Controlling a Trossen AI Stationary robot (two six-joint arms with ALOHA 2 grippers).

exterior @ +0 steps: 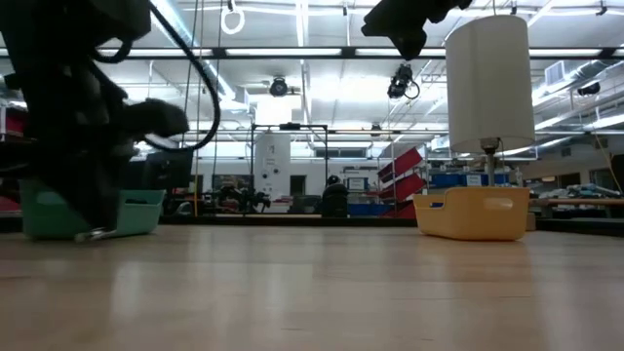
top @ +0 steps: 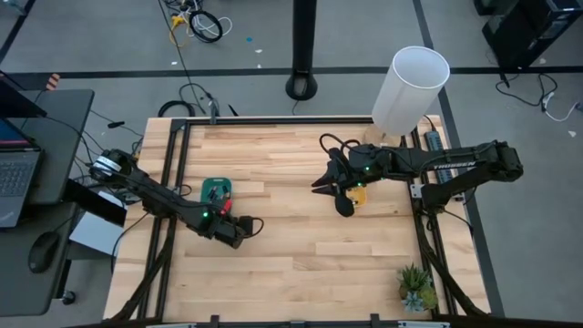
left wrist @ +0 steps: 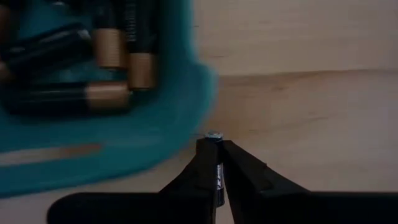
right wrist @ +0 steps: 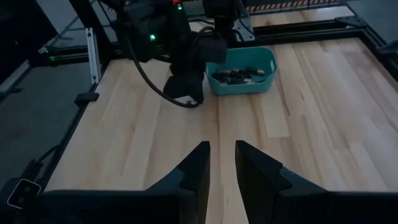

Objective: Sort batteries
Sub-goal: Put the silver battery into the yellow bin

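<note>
The left pincer (top: 248, 225) is low on the wooden worktop (top: 301, 264), just beside the green tray (top: 217, 190). In the left wrist view its two dark fingers (left wrist: 202, 168) are squeezed together on one small battery (left wrist: 216, 168). The battery stands between the tips, and its shiny end pokes out at the top. It is right next to the outer wall of the green tray, and I cannot tell if it touches the wall.

More batteries (left wrist: 93, 74) lie inside the green tray. They are dark with gold-coloured ends, and they lie on their sides, packed close together. The right wrist view shows them too, as a small dark heap in the tray.

The right pincer (top: 319, 185) is up in the air over the middle of the worktop, near the yellow tray (top: 358, 194). Its fingers (right wrist: 198, 171) stand a little apart, with a thin gap between them, and they hold nothing.

In the low view the green tray sits on the left and the yellow tray on the right, well apart. A tall white tube (top: 411, 90) stands at the far edge of the worktop, behind the yellow tray. A little green plant (top: 415, 288) sits at the near right corner.
</note>
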